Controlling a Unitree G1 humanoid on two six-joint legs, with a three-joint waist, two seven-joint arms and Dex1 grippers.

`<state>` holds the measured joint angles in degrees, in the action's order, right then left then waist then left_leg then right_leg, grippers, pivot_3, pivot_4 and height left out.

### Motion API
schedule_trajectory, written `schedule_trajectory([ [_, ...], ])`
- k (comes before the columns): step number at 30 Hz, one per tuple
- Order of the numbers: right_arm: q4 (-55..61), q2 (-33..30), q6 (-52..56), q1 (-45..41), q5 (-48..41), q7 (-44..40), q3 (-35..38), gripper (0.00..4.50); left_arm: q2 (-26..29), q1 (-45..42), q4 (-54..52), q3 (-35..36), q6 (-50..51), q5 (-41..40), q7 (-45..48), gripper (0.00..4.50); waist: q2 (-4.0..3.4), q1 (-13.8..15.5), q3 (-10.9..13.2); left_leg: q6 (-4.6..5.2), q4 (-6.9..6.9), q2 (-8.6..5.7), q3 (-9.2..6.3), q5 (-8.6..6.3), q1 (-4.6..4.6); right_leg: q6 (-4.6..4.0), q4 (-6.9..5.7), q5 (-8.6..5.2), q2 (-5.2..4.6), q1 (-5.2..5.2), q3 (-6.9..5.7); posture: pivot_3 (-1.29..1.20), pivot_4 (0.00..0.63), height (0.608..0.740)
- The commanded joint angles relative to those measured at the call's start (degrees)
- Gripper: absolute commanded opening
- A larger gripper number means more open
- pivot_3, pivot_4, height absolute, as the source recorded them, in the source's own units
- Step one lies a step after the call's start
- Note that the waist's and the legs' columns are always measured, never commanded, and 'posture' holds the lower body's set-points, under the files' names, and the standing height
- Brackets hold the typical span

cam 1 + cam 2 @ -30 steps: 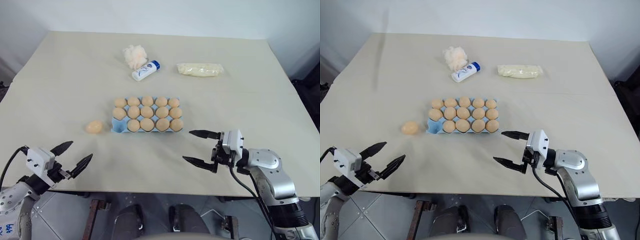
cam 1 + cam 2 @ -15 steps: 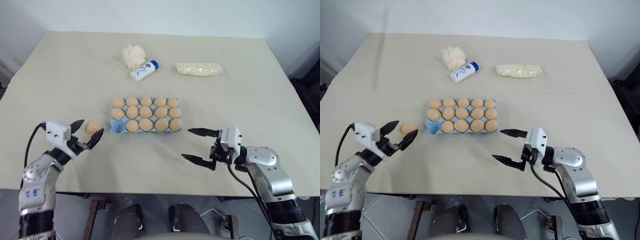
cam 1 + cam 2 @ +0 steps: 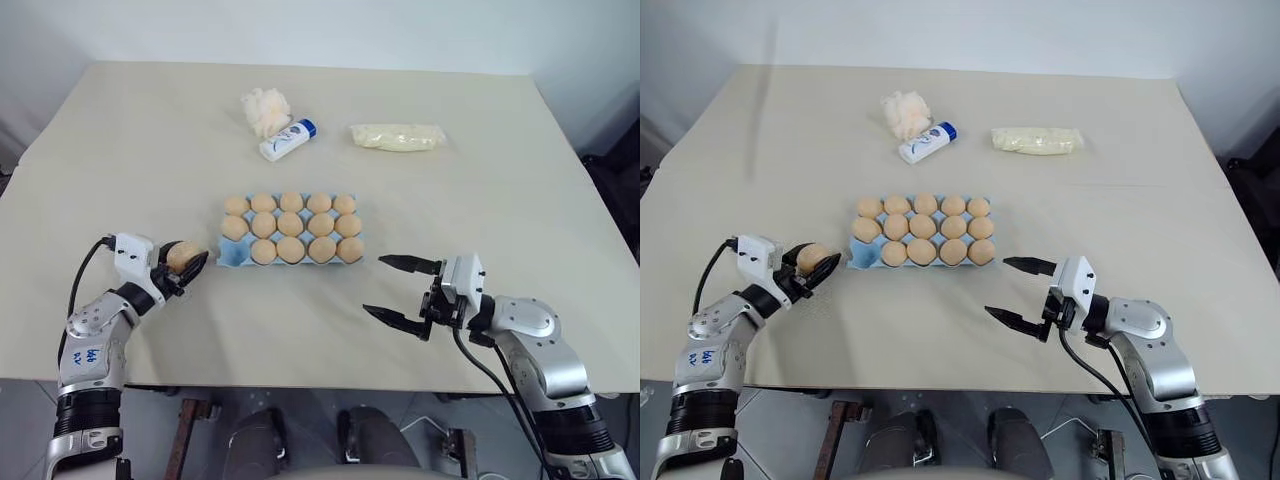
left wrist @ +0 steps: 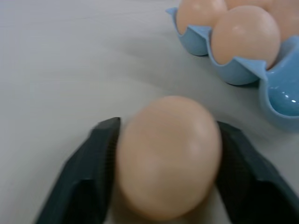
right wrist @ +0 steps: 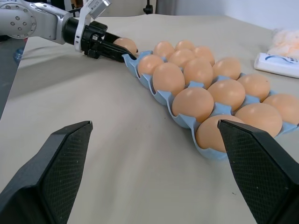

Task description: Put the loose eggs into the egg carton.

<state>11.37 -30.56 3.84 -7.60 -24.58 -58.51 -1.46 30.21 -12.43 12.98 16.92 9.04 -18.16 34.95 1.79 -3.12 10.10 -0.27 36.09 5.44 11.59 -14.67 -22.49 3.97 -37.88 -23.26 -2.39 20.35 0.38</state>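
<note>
The left gripper (image 4: 163, 163) has its jaws closed on 1 egg (image 3: 181, 255); lift gently, then lower it into the carton's (image 3: 232, 258) empty corner cup just ahead. The right gripper (image 3: 404, 292) waits open.

The egg (image 4: 168, 156) looks smooth and matt – a pale tan shell. The carton (image 4: 278, 95) is moulded light-blue plastic with a slight gloss. The bench (image 3: 480, 190) is matt cream – fine-grained. The puff (image 3: 265, 108) looks fluffy, fibrous.
</note>
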Motion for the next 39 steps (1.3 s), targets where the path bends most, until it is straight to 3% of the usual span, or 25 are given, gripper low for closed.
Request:
schedule_trajectory([
  [1, 2.8, -0.4, 0.0, 0.7, -1.3, 0.6, 1.6, 4.50, 0.8, 1.4, -5.6, 2.7, -0.7, -5.1, 4.2, 2.04, 0.01, 0.0, 0.0, 0.00, 0.00, 0.00, 0.00, 0.00, 0.00, 0.00, -0.01, 0.00, 0.00, 0.01, 0.00, 0.00, 0.150, 0.740],
  [8, 4.4, -0.6, 1.8, 0.8, -2.0, 0.8, 1.1, 4.50, -0.2, -0.1, -14.2, -0.9, 1.0, -7.9, 7.3, 2.04, 0.01, 0.2, 0.0, -0.02, 0.01, 0.00, -0.01, 0.02, 0.00, 0.00, -0.04, 0.00, 0.01, 0.00, 0.00, 0.00, 0.150, 0.740],
  [12, 5.0, -0.1, 2.3, 0.3, -1.9, 1.4, 0.8, 4.50, -0.7, -1.5, -11.7, -5.5, -0.2, -4.3, 7.9, 2.04, 0.01, 0.3, 0.0, 0.04, 0.05, -0.05, 0.02, 0.06, 0.01, 0.00, -0.01, 0.00, 0.00, -0.05, 0.03, 0.00, 0.150, 0.740],
  [19, 5.8, 0.0, 2.8, 0.3, -1.8, 2.8, 0.9, 4.50, -0.8, -3.5, -7.5, -7.5, -0.9, -2.9, 8.8, 2.04, 0.02, 0.0, 0.0, -0.01, 0.02, 0.01, 0.02, 0.10, 0.01, -0.01, -0.08, 0.00, 0.07, 0.04, 0.06, 0.00, 0.150, 0.740],
  [27, 7.9, 0.0, 4.4, 1.1, -2.5, 4.2, 0.8, 4.50, -1.3, -2.5, -10.1, -7.0, -1.7, -2.6, 8.2, 4.37, 0.03, 0.2, 0.0, -0.01, 0.04, 0.01, 0.02, 0.10, -0.02, -0.01, -0.07, 0.00, 0.06, 0.04, 0.05, 0.00, 0.150, 0.740],
  [36, 7.4, -1.3, 4.8, 2.5, -2.4, 5.2, 3.2, 4.50, 13.6, 8.4, -11.2, 0.7, -1.7, -5.7, 21.4, 4.49, 0.04, -0.2, 0.1, -0.14, -0.07, 0.11, 0.03, 0.12, 0.00, -0.06, -0.10, -0.02, 0.12, 0.13, 0.06, 0.00, 0.150, 0.740],
  [39, 6.5, -2.1, 4.0, 3.5, -1.5, 5.5, 4.7, 4.50, 15.4, 10.6, -8.7, 1.2, -3.5, -5.0, 23.7, 4.49, 0.05, 0.1, 0.1, -0.09, -0.13, 0.01, 0.04, 0.08, -0.01, -0.06, 0.02, -0.02, -0.01, 0.09, 0.02, 0.00, 0.150, 0.740],
])
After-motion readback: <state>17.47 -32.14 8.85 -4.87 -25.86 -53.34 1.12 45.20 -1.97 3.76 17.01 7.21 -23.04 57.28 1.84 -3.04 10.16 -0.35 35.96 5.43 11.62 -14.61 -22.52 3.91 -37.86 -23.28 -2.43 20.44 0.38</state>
